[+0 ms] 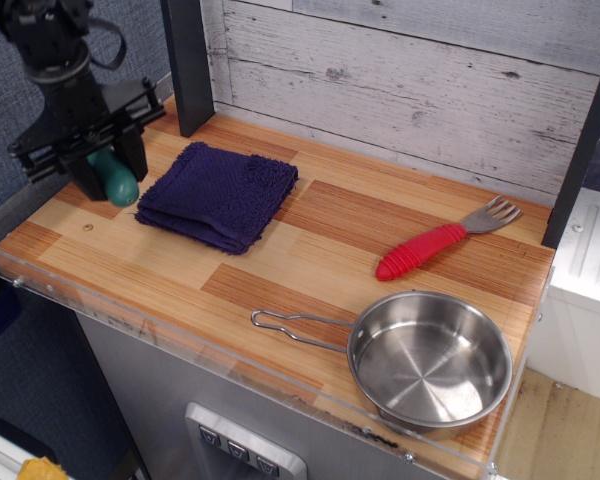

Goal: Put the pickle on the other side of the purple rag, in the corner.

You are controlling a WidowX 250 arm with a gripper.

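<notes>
Observation.image, single view: one gripper (102,172) pinching one teal pickle (115,181) between its fingers, low over the wooden tabletop (280,270) just left of one purple rag (218,193), apparently so the pickle lands past the rag toward the left corner (30,235). Also present: one red-handled fork (442,238), one steel pan (428,360), both well apart at right.
</notes>
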